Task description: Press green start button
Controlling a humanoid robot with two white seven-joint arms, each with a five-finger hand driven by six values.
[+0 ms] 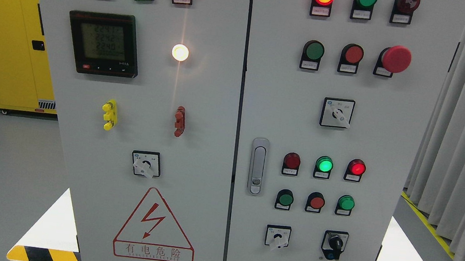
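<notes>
No hand is seen before the control cabinet (261,107), so neither hand's state can be told.
Green buttons (313,51) (284,199) (345,202) sit beside red ones (353,54); the wrong button could be pressed.

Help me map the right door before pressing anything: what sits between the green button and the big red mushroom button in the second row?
In the head view, a flat red button sits between the green button and the red mushroom button.

You had neither arm nor hand in the head view, so their pose and finger state went unseen.
</notes>
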